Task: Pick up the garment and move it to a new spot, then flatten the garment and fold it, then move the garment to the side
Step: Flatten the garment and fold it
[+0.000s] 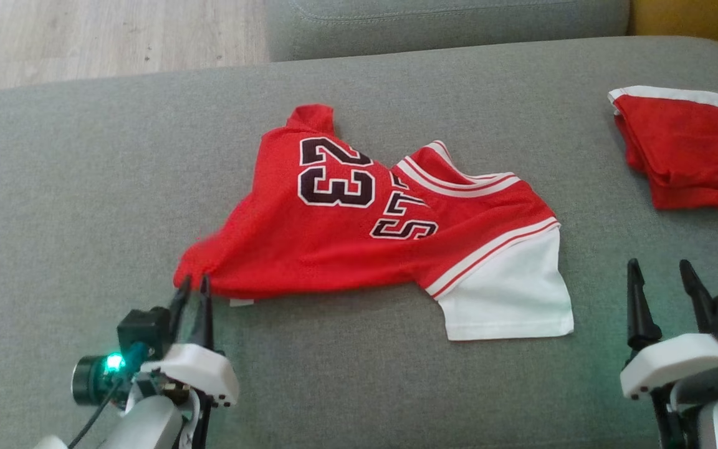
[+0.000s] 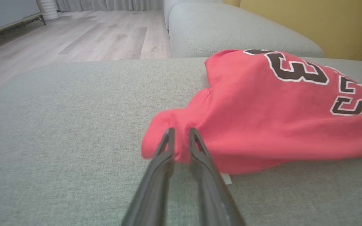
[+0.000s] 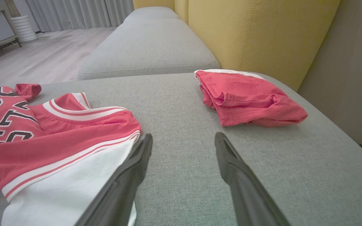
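A broad grey woven-fabric seat cushion [image 1: 85, 187] filled the foreground. A second grey cushion of the same cloth [image 1: 446, 25] stood just beyond it, a seam running near its edge. A mustard-yellow upholstered backrest [image 3: 262, 31] rose along one side, with a plain beige wall panel [image 3: 350, 62] next to it. Pale wood-plank flooring [image 1: 103, 37] stretched away to grey pleated curtains [image 3: 83, 12]. Near them stood a white ribbed cylinder [image 3: 24, 28] and a low grey cabinet on thin dark legs [image 2: 8, 12]. The light was soft and even.
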Tool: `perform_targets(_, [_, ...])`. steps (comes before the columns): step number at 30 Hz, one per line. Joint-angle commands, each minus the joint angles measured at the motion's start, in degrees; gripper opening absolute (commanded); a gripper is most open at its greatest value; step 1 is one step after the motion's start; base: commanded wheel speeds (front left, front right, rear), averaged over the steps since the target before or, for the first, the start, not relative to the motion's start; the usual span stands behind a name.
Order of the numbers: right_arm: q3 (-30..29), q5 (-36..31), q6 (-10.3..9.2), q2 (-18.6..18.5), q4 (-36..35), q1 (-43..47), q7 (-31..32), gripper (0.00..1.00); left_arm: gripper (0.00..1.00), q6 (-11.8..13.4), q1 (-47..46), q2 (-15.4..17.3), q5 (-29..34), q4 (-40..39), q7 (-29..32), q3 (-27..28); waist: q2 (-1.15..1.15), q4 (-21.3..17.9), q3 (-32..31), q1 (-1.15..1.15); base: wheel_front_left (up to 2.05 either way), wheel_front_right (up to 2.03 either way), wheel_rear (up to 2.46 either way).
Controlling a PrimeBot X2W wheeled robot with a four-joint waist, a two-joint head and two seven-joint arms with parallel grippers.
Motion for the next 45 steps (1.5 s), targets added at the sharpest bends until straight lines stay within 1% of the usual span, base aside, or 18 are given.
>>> perform_targets(1, [1.42,0.03,0.37,-0.51,-1.56,-0.79,-0.02,1.00,1.00,0.53,-1.72,1.12,0.13,-1.31,-1.12,2.48,0.00,0.05,-0.15,0.00,0.00,0.00,0.00])
perform_targets(4, [1.70,-0.08,0.37,-0.51,-1.04,-0.47,0.15,1.00,1.00,0.76,-1.22,0.63,0.03,-0.98,-2.75,2.89,0.00,0.17,-0.88,0.00,0.00,0.00,0.00])
perform_targets(9, [2.30,0.10,0.37,-0.51,0.13,0.08,0.60,1.00,1.00,0.78,0.18,0.91,0.46,-2.14,-4.66,3.67,0.00,0.81,-2.57,0.00,0.00,0.00,0.00])
perform_targets(14, [3.54,0.31,0.37,-0.51,2.00,0.00,1.07,1.00,1.00,1.18,3.77,1.10,1.50,-6.28,-5.52,4.11,0.00,2.36,-4.04,0.00,0.00,0.00,0.00])
perform_targets(19, [4.95,0.32,0.37,-0.51,4.90,-2.73,1.61,1.00,1.00,2.23,7.85,0.63,2.78,-11.70,-5.74,3.97,0.00,4.84,-3.73,0.00,0.00,0.00,0.00])
perform_targets(23, [4.12,-0.76,0.37,-0.51,9.13,-7.18,2.50,1.00,1.00,2.88,9.52,-0.18,3.63,-14.99,-5.78,3.56,0.00,7.35,-2.34,0.00,0.00,0.00,0.00])
perform_targets(25, [1.79,-2.50,0.37,-0.51,13.30,-10.86,3.27,1.00,1.00,3.01,9.58,-0.84,4.31,-16.53,-5.79,2.92,0.00,9.36,-0.95,0.00,0.00,0.00,0.00])
perform_targets(26, [1.79,-2.50,0.37,-0.51,13.30,-10.86,3.27,1.00,1.00,3.01,9.58,-0.84,4.31,-16.53,-5.79,2.92,0.00,9.36,-0.95,0.00,0.00,0.00,0.00])
perform_targets(31, [-1.64,-4.86,0.37,-0.51,21.89,-16.36,4.82,1.00,1.00,3.15,8.81,-1.64,5.00,-17.47,-5.80,2.45,0.00,11.96,1.18,0.00,0.00,0.00,0.00])
perform_targets(35, [-4.07,-6.55,0.37,-0.52,27.76,-19.65,5.60,1.00,1.00,3.30,8.44,-1.66,5.14,-17.41,-5.81,2.90,0.00,12.75,2.05,0.00,0.00,0.00,0.00])
perform_targets(36, [-4.29,-6.55,0.37,-0.52,28.70,-20.36,5.00,0.59,1.00,3.29,8.41,-1.66,5.15,-17.37,-5.81,3.02,0.00,12.80,2.12,0.00,0.00,0.00,0.00])
perform_targets(37, [-4.39,-6.11,0.37,-0.52,29.48,-21.01,4.16,0.35,1.00,3.32,8.41,-1.67,5.17,-17.36,-5.82,3.16,0.00,12.77,2.12,0.00,0.00,0.00,0.00])
perform_targets(38, [-4.32,-5.55,0.37,-0.52,30.16,-21.58,3.41,0.05,1.00,3.41,8.48,-1.67,5.18,-17.36,-5.82,3.35,0.00,12.62,2.04,0.00,0.00,0.00,0.00])
perform_targets(39, [-4.20,-5.16,0.37,-0.52,30.62,-22.02,2.64,0.00,1.00,3.52,8.62,-1.65,5.19,-17.39,-5.82,3.59,0.00,12.37,1.89,0.00,0.00,0.00,0.00])
perform_targets(42, [-4.79,-4.78,0.37,-0.52,30.55,-22.58,0.34,0.00,1.00,3.69,9.15,-1.59,5.25,-17.64,-5.82,4.16,0.00,11.41,1.29,0.00,0.00,0.00,0.00])
perform_targets(45, [-6.44,-4.84,0.37,-0.72,28.91,-21.75,-1.06,0.00,1.00,3.75,9.56,-1.58,5.28,-17.88,-5.82,4.50,0.00,10.32,0.60,0.00,0.00,0.00,0.00])
